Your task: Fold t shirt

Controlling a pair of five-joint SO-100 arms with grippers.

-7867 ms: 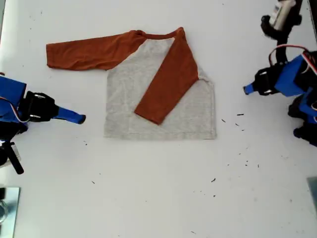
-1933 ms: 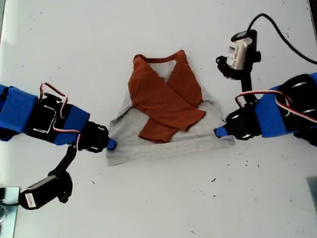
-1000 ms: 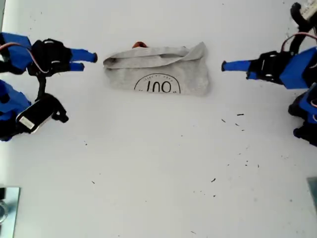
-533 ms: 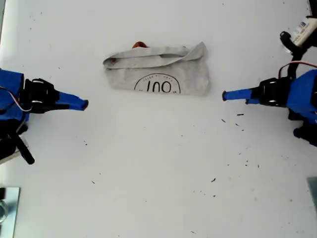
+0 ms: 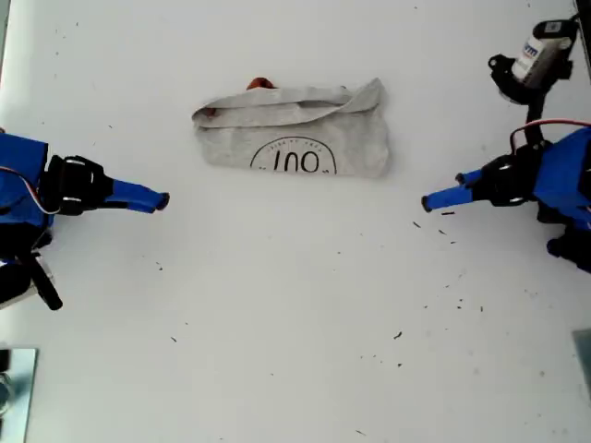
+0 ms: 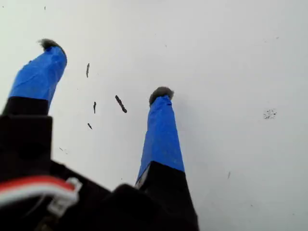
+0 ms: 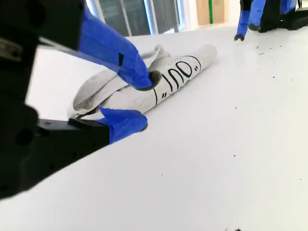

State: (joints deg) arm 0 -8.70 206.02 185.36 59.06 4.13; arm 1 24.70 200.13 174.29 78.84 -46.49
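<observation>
The t shirt [image 5: 294, 129] lies folded into a short grey bundle at the back of the white table [image 5: 295, 314], its dark circular print [image 5: 294, 161] facing up and a sliver of orange [image 5: 260, 84] showing at its far edge. My first gripper [image 5: 432, 199], at the exterior view's right, is open over bare table with black specks between its fingers [image 6: 105, 68]. My second gripper [image 5: 159, 199], at the exterior view's left, is nearly shut and empty [image 7: 147, 102]. It points toward the shirt [image 7: 185, 70] from a short distance. Neither gripper touches the cloth.
Small black specks [image 5: 448, 221] dot the table by my first gripper and toward the front. A metal object [image 5: 13, 378] sits at the exterior view's lower left corner. My first arm [image 7: 250, 17] shows far beyond the shirt in the second wrist view.
The shirt went from flat with its sleeves crossed to a bundle folded over with the print up. Both grippers let go and drew back to the sides. My first gripper has dropped slightly toward the front.
</observation>
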